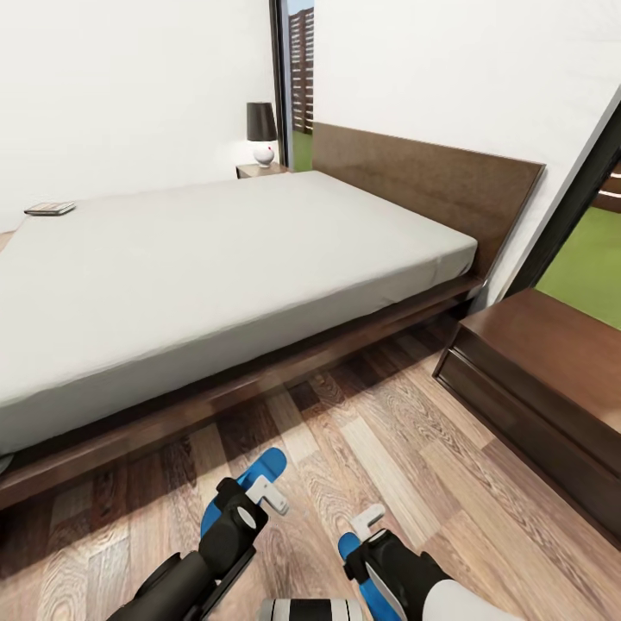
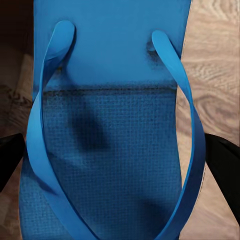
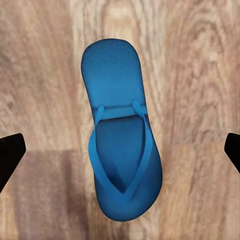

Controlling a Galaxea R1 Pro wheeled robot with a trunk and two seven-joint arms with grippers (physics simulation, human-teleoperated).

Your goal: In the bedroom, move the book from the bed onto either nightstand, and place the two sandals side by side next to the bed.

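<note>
Sandals in bright blue rubber, one held by the left gripper, one lengthwise under the right gripper; only the right spread wide, empty.

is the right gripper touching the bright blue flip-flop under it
Apart. In the right wrist view the blue flip-flop lies flat on the wood-plank floor, with bare floor between it and both dark fingertips.
</note>
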